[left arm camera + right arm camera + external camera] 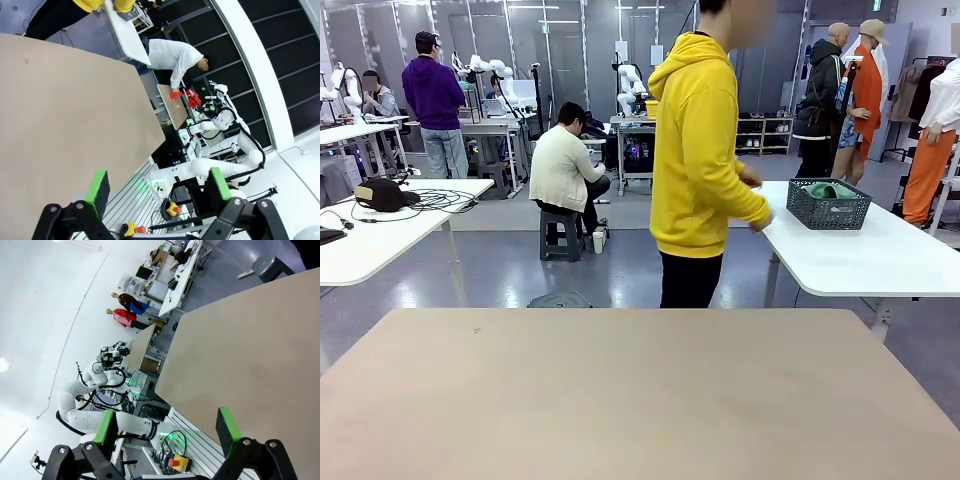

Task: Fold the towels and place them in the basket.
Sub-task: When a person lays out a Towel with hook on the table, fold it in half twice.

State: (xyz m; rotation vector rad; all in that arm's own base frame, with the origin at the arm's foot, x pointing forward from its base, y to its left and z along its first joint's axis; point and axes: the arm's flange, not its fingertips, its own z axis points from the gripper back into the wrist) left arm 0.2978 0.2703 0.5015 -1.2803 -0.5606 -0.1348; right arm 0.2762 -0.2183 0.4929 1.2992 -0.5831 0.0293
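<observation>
Two tools, each with its fingers spread apart and nothing between the green pads.

Left tool (158,187): it hangs at the edge of the bare beige tabletop (65,115). One pad is over the surface and the other is past the rim.

Right tool (166,426): it is posed likewise at the opposite edge of the same tabletop, gripping nothing.

Front view, left to right: the beige tabletop spans the foreground. Beyond its far edge stands a person in a yellow hoodie (705,150), turned toward picture right. One hand (760,222) is held over the corner of a separate white tabletop (880,260).

On that white tabletop, right of the hand and apart from it, sits the basket (827,207), dark, with lattice sides. A green towel (832,190) lies inside it and shows just above the rim; whether it is folded cannot be told at this size.

The basket and towel lie across the beige tabletop from the robot's side, to its right, well apart from both tools.
</observation>
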